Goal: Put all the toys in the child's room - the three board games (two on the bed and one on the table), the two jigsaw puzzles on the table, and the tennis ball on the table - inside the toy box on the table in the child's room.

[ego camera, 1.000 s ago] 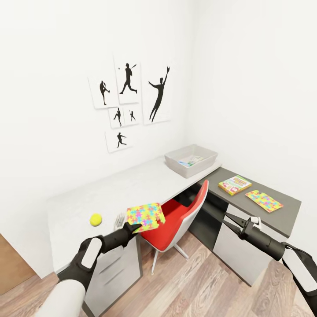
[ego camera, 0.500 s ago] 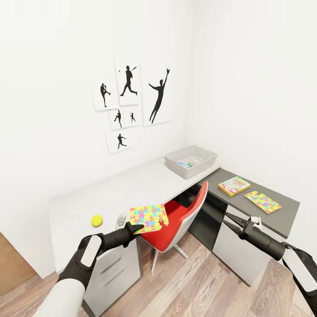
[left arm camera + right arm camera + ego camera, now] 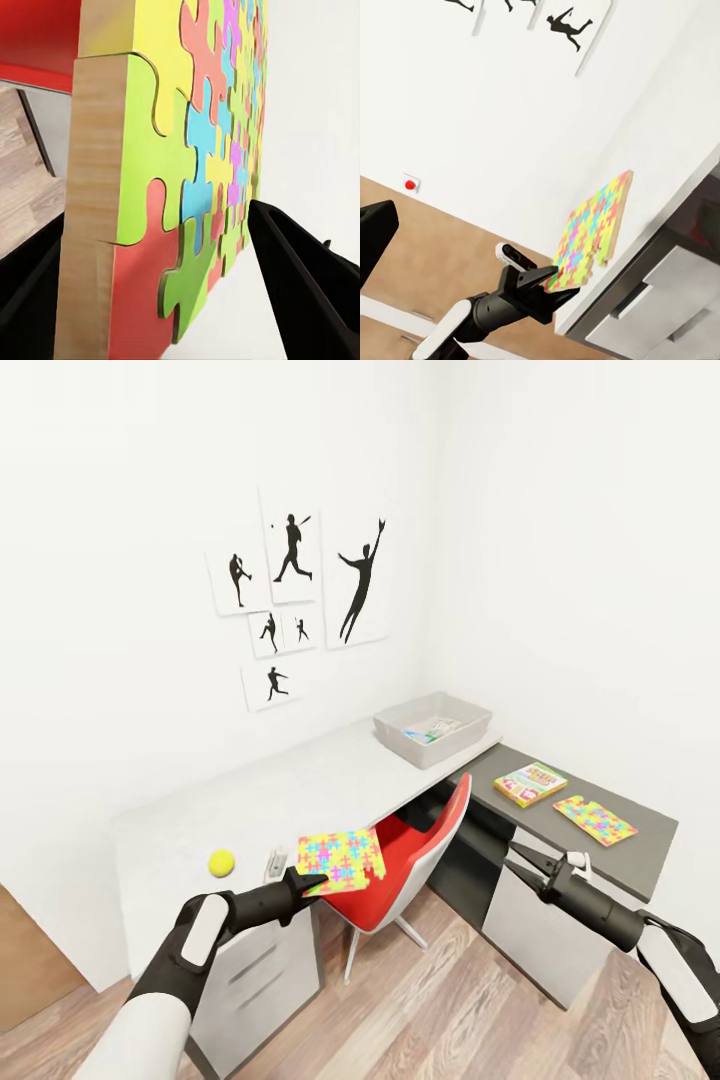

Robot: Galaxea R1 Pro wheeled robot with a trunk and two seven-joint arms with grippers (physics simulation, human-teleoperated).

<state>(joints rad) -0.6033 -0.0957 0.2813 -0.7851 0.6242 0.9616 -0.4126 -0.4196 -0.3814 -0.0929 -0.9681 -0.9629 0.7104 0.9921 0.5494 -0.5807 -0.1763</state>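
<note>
My left gripper (image 3: pixel 306 880) is shut on the near edge of a multicoloured jigsaw puzzle (image 3: pixel 343 859), held in the air just off the front edge of the pale table (image 3: pixel 300 785), above the chair seat. The wrist view shows the puzzle (image 3: pixel 187 172) clamped between both black fingers (image 3: pixel 307 292). The tennis ball (image 3: pixel 221 863) lies on the table to the left of that gripper. The grey toy box (image 3: pixel 470 732) stands at the table's far right end with flat colourful boxes inside. A board game (image 3: pixel 531 783) and a second jigsaw puzzle (image 3: pixel 595 820) lie on the lower dark unit. My right gripper (image 3: pixel 522 863) hovers open in front of that unit.
A red and white chair (image 3: pixel 415 848) is tucked under the table between my two arms. Drawers sit below the table's left end and below the dark unit. Walls close the corner behind the table; wooden floor lies in front.
My left gripper has carried the puzzle a little to the right, off the table's edge. The right arm has barely moved, and the view has shifted slightly.
</note>
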